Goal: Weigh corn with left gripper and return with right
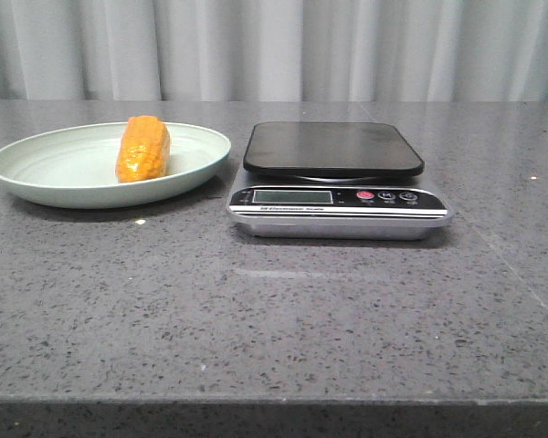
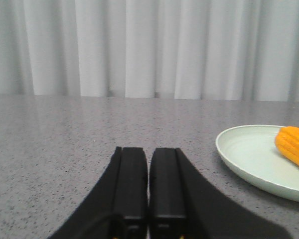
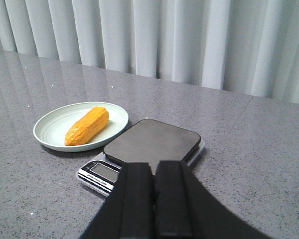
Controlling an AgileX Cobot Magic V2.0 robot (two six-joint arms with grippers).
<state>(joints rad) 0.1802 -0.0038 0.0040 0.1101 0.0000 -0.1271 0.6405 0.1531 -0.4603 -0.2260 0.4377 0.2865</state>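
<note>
Looking out from nearest to farthest, we first meet our own two grippers in the wrist views. Our left gripper has its two black fingers pressed nearly together, only a thin slit between them, and nothing held there. Our right gripper is the same: fingers side by side with a narrow seam and nothing gripped. Neither gripper shows in the front view.

Beyond them we see the grey speckled table. On it, toward our right of centre, stands the kitchen scale, with a silver body, a blank display and small buttons facing us, and a bare black weighing platform on top.

Just beside the scale, on our left, sits the pale green plate; its rim lies close to the scale without clearly touching it. We find the corn lying on its side in the plate, right of the plate's middle, with one end toward us.

Farthest back, we see pale pleated curtains behind the table.
</note>
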